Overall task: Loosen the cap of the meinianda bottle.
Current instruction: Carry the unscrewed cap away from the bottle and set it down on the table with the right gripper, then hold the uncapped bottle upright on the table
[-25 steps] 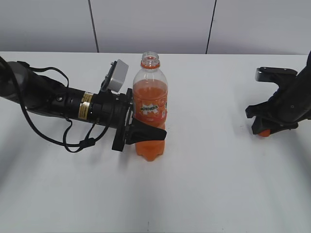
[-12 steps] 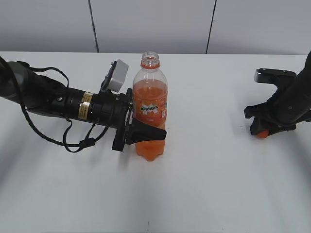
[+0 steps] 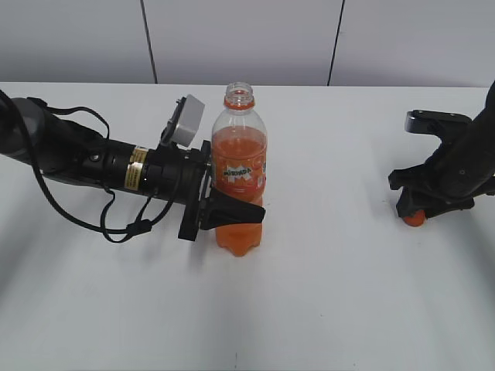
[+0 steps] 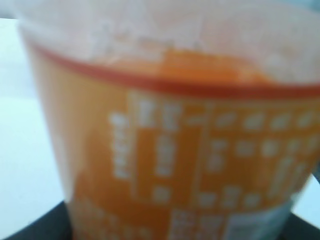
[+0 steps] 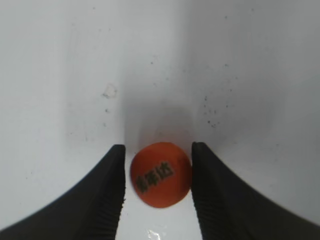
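Observation:
The meinianda bottle [image 3: 240, 174] stands upright on the white table, its neck open with no cap on it. My left gripper [image 3: 230, 213] is shut on the bottle's lower body from the left. In the left wrist view the bottle's orange label [image 4: 175, 145] fills the frame, blurred. The small orange cap [image 3: 414, 219] lies on the table at the far right. In the right wrist view the cap [image 5: 161, 174] lies lettering up between the fingers of my right gripper [image 5: 158, 150], with a narrow gap at each side. The right gripper [image 3: 419, 205] is open, low over the cap.
The white table [image 3: 332, 294] runs to a grey panelled wall at the back. The left arm and its cable [image 3: 93, 166] lie across the table's left side. Small specks mark the table surface in the right wrist view.
The right gripper has opened slightly. The orange cap now shows lower, on the table below the jaws. The left arm and bottle have not moved.

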